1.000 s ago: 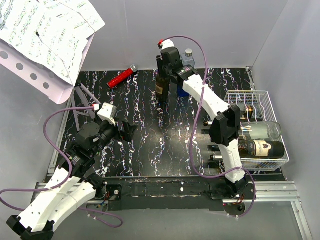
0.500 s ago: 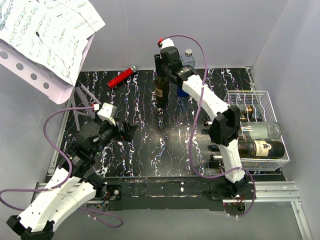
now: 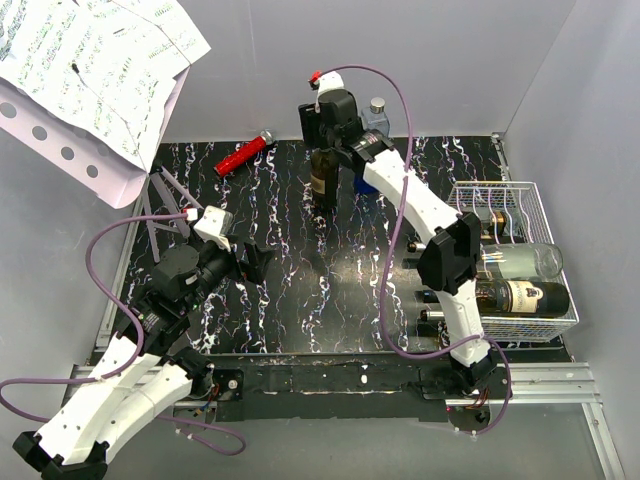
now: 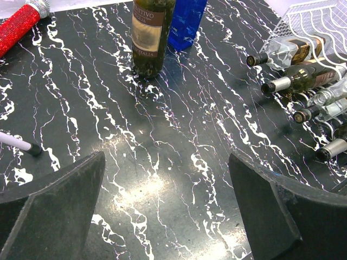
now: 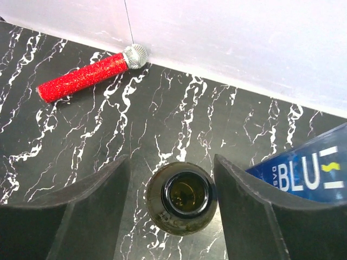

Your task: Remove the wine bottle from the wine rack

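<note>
A dark green wine bottle (image 3: 322, 178) with a cream label stands upright on the black marbled table (image 3: 300, 300), at the back centre. The left wrist view shows its body (image 4: 152, 32); the right wrist view looks down on its open mouth (image 5: 181, 197). My right gripper (image 3: 323, 128) hangs over its neck, open, one finger on each side of the mouth and clear of the glass (image 5: 172, 176). The white wire wine rack (image 3: 520, 195) (image 4: 317, 16) stands at the right edge with several bottles lying in it. My left gripper (image 3: 262, 262) (image 4: 167, 157) is open and empty over the table's left half.
A blue bottle (image 3: 374, 115) (image 5: 309, 173) stands right beside the green one. A red glitter microphone (image 3: 245, 153) (image 5: 87, 77) lies at the back left. A music stand with sheet music (image 3: 90, 70) overhangs the left corner. Bottle necks (image 4: 282, 84) stick out of the rack.
My right gripper has opened off the green bottle's neck and risen slightly; the bottle stays standing. The left arm has not moved.
</note>
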{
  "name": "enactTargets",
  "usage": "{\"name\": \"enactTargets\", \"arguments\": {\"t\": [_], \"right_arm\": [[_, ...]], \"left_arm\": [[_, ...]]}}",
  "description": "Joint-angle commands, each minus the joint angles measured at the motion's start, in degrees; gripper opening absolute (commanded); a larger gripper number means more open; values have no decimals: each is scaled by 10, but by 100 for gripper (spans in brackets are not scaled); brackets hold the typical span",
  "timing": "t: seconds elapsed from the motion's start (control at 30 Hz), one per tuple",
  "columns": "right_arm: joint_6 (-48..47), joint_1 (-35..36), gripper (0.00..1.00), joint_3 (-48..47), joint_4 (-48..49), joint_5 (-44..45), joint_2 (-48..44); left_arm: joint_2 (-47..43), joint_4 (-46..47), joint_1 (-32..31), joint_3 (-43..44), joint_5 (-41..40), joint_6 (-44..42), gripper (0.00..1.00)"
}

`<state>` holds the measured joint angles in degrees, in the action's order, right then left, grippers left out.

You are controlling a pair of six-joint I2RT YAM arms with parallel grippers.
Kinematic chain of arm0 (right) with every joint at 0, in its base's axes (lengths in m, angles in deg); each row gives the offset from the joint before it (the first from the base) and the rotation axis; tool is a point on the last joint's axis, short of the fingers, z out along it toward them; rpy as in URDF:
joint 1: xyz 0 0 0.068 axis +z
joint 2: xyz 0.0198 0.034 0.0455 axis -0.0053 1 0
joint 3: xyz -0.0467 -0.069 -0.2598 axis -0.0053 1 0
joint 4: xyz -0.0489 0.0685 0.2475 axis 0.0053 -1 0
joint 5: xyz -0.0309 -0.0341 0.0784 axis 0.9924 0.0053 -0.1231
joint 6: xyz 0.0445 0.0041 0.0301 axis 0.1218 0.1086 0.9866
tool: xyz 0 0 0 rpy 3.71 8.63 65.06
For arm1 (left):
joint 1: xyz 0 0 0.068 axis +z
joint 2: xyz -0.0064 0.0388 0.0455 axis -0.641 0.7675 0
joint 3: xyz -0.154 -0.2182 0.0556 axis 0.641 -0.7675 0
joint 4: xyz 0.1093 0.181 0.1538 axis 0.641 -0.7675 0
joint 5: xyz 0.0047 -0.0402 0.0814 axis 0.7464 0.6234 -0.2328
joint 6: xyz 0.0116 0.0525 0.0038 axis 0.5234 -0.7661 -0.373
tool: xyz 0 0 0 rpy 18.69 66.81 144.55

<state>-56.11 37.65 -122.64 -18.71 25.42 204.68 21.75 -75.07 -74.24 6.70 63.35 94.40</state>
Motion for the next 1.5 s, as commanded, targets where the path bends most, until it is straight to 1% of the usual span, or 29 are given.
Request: {"name": "enactTargets", "arguments": {"t": [0.0, 0.07, 0.17, 0.2, 0.33, 0.43, 0.5, 0.6, 0.7, 0.8, 0.87, 0.93, 0.97, 1.07, 1.1, 1.2, 1.3, 1.37, 1.47], "right_arm": [[-45, 0, 72, -34, 42, -18, -80], [-63, 1, 73, -28, 35, -31, -107], [-78, 0, 73, 20, 31, -53, -166], [-106, 0, 73, 48, 32, -71, -189], [-152, 1, 73, 174, 24, -112, -308], [-217, 0, 76, 275, 14, -100, -391], [-296, 0, 77, 330, -13, -90, -441], [-380, -2, 79, 376, -100, -58, -489], [-445, -3, 78, 384, -245, -55, -519], [-488, -4, 78, 401, -381, -82, -551], [-516, -4, 78, 413, -462, -121, -569], [-531, -4, 77, 430, -526, -157, -587], [-532, -4, 77, 443, -543, -165, -595], [-533, -4, 77, 491, -558, -179, -616], [-533, -5, 77, 517, -556, -175, -620], [-545, -11, 77, 557, -533, -152, -620], [-561, -35, 77, 571, -495, -156, -613], [-572, -50, 77, 575, -481, -139, -598], [-584, -69, 77, 573, -485, -121, -571]], "left_arm": [[-4, -1, -3, -4, -8, -4, 98], [-4, -1, -3, -3, -6, -5, 98], [-5, -1, -3, -3, -6, -5, 98], [-6, -1, -3, -3, -6, -5, 98], [-14, -2, -3, -4, -4, -5, 98], [-19, -1, -3, -3, -3, -5, 98], [-23, -1, -3, -3, 0, -6, 98], [-28, -1, -3, -3, 3, -5, 98], [-31, 1, -3, -4, 8, -4, 98], [-31, 1, -3, -4, 13, -3, 98], [-31, 2, -3, -5, 20, -2, 98], [-29, 5, -3, -6, 27, -2, 98], [-27, 6, -3, -7, 30, -1, 98], [-23, 6, -5, -6, 35, -1, 98], [-22, 7, -6, -5, 34, -1, 98], [-22, 6, -7, -5, 33, -2, 98], [-26, 6, -8, -6, 31, -2, 98], [-27, 6, -8, -6, 28, -3, 98], [-29, 6, -8, -7, 24, -4, 98]]}}
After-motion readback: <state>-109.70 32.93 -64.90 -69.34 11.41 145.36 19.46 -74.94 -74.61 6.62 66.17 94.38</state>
